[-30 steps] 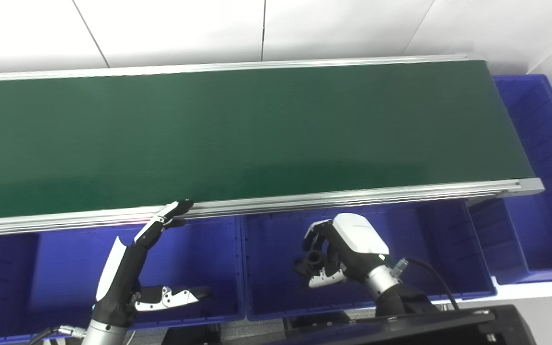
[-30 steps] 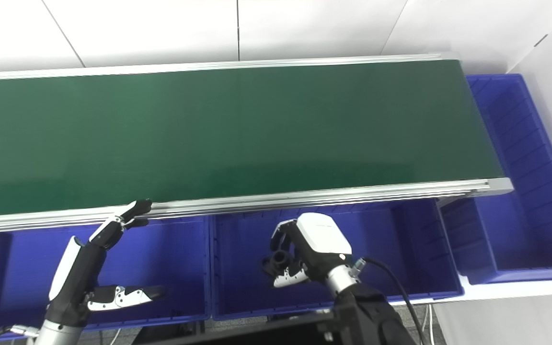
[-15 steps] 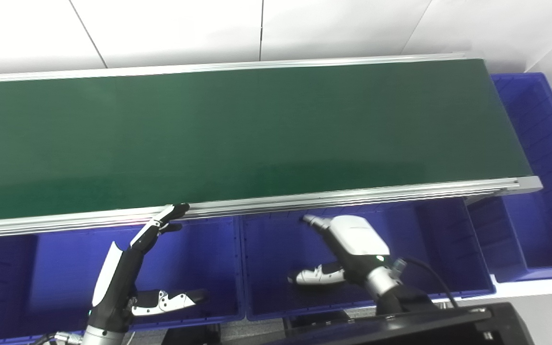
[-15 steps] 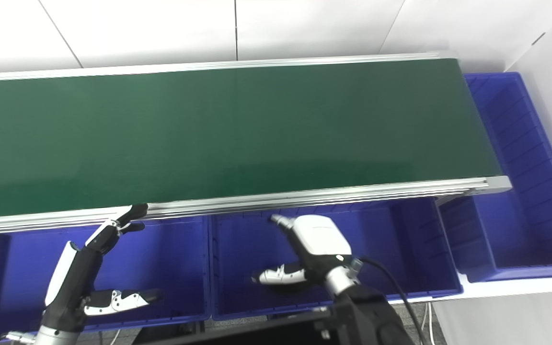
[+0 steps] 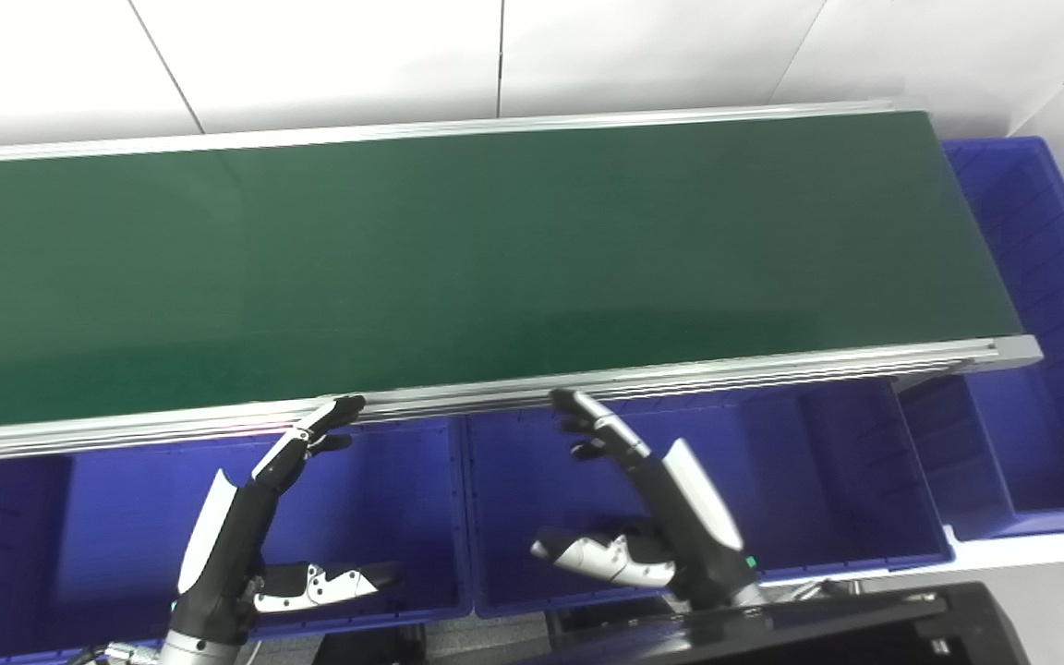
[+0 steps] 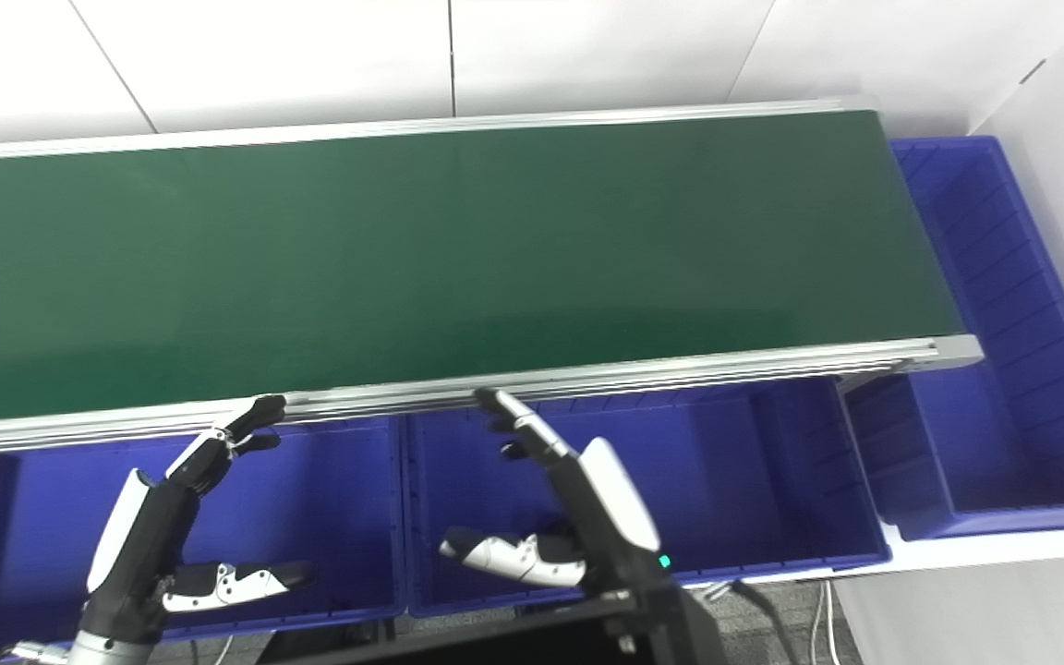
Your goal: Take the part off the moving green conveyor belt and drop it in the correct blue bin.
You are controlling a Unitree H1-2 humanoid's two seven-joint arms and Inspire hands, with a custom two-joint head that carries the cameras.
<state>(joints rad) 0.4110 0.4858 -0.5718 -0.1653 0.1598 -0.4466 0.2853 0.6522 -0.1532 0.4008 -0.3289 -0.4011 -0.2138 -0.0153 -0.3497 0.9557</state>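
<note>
1. Progress check: the green conveyor belt [image 5: 458, 259] is totally bare in both views, no part riding on it anywhere I can see.

2. Neither hand is holding anything either. So where's the part? Honestly can't spot it. The floor of the middle blue bin [image 5: 800, 480] is dark and partly hidden behind the right hand, so if the part is lying in there I can't make it out. My guess is the drop is done, or there's nothing to pick right now, but that's a judgement call, not something visible.

3. What's left, as far as I can tell: wait for a part to show up on the belt, grab it, and sort it. Nothing in view needs moving at this moment.

4. Right hand [image 5: 652, 503]: empty, fingers spread and stretched up and away toward the belt's near aluminium rail [image 5: 772, 369], fingertips [image 5: 569, 402] just below that rail. The thumb sticks out sideways to the left, well apart from the fingers. It hangs over the middle bin.

5. Left hand [image 5: 259, 503]: same sort of pose, empty and splayed, fingers pointing up with the tips right at the rail edge, thumb jutting out to the right low down. It sits over the left blue bin [image 5: 15, 517].

6. The far-right blue bin [image 5: 1049, 277] at the belt's end also looks empty from here.
</note>
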